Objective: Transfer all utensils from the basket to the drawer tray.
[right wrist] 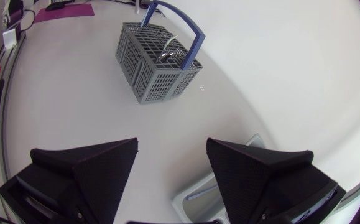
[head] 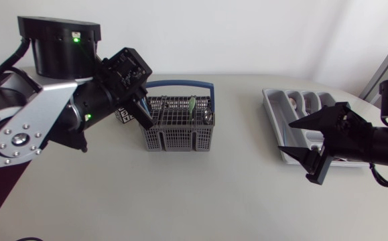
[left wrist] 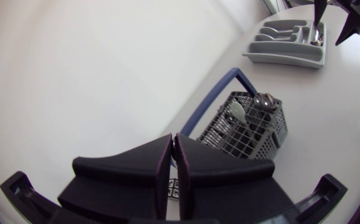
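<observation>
A grey slotted basket [head: 178, 130] with a blue handle [head: 180, 85] stands mid-table. Upright in it are a green-handled utensil [head: 192, 105] and a metal spoon [head: 208, 118]. My left gripper [head: 144, 119] is shut on a thin metal utensil, its tips at the basket's left side. In the left wrist view its fingers [left wrist: 165, 163] press on the utensil, with the basket [left wrist: 248, 130] ahead of them. The grey drawer tray [head: 274, 107] lies at the right, some cutlery in its compartments. My right gripper [head: 299, 142] stands open and empty over the tray's near left part. The right wrist view shows the basket [right wrist: 158, 62] far ahead of that gripper [right wrist: 170, 152].
A small black-and-white tag [head: 122, 115] lies on the table behind my left gripper. Bare white tabletop spreads between the basket and the tray [left wrist: 285, 46] and along the front. The table's far edge meets a white wall.
</observation>
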Controlling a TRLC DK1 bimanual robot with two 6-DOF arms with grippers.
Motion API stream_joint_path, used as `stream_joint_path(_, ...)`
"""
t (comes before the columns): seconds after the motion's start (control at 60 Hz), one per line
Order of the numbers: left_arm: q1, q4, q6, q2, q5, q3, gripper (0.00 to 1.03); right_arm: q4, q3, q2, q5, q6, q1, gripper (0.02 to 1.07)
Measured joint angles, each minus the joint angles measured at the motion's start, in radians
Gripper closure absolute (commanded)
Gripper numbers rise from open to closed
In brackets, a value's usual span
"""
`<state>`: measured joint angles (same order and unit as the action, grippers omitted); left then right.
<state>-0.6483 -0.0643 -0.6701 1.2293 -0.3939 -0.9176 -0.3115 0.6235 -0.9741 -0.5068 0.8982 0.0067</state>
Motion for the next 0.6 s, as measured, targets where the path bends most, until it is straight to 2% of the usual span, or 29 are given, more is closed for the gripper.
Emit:
stream_joint_path(0.133, -0.014, 0.172, 0.137, -0.003, 0.061, -0.049, 1.00, 0.002, 0.039, 0.008, 0.095, -0.175, 0.182, 0.27)
stream_joint_path(0.283, -0.014, 0.317, 0.317, 0.013, 0.196, -0.149, 1.00, 0.044, 0.077, 0.007, 0.204, -0.344, 0.388, 0.27)
stream_joint_path(0.467, 0.025, 0.409, 0.486, 0.067, 0.453, -0.221, 1.00, 0.082, 0.160, -0.086, 0.221, -0.494, 0.476, 0.28)
stream_joint_path(0.6, 0.071, 0.434, 0.546, 0.119, 0.571, -0.237, 1.00, 0.106, 0.198, -0.151, 0.224, -0.559, 0.523, 0.35)
